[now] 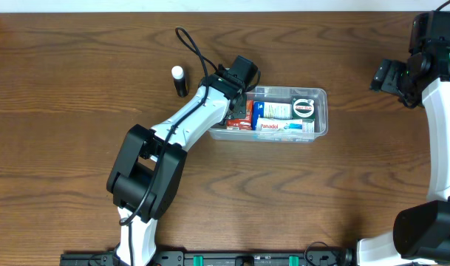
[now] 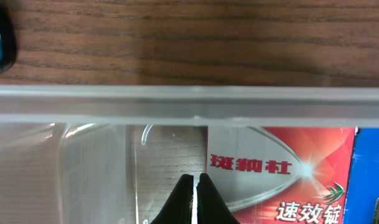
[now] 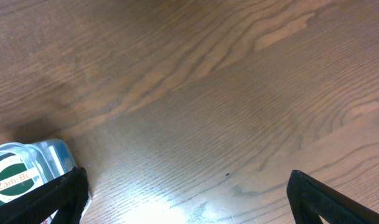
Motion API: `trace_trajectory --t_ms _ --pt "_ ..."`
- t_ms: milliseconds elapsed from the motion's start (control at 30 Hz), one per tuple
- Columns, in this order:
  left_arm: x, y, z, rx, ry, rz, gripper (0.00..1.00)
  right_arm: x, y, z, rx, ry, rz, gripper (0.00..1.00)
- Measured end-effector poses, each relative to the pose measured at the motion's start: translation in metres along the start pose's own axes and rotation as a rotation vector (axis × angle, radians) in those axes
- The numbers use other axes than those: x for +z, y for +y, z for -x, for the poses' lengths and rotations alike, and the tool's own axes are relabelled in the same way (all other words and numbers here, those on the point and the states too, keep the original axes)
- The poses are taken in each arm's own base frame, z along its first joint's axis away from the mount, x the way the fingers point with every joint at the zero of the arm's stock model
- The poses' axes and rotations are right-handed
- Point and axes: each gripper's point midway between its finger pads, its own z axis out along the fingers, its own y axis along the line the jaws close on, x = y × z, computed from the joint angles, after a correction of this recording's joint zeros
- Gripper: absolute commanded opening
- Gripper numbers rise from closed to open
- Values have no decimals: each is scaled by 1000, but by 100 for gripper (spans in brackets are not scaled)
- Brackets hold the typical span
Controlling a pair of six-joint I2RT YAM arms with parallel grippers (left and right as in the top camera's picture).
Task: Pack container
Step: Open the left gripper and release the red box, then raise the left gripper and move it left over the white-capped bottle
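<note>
left claw (image 2: 195,182) pinched together, inside container (image 2: 189,102)

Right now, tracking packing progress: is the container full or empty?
Partly full: boxes lie in the container, bare beside the red box.

Brown wooden table (image 1: 62,111), streaked grain

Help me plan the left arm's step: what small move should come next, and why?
Probably lift the left hand straight up, clear of the container. It is shut on nothing at the bare end beside the red box, so it seems done there, and a white-capped tube lies outside, unpacked.
</note>
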Motion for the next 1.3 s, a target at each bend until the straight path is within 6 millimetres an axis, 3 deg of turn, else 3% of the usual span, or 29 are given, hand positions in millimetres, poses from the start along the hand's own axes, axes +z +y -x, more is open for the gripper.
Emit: trace_trajectory --t_ms 1067,1167,1300 --pt "-2 -8 -3 -8 27 -60 6 0 0 0 0 0 0 99" --pt "-12 -7 3 -14 6 -77 6 0 0 0 0 0 0 99" --pt "-48 -3 21 -32 -70 -112 6 0 0 0 0 0 0 99"
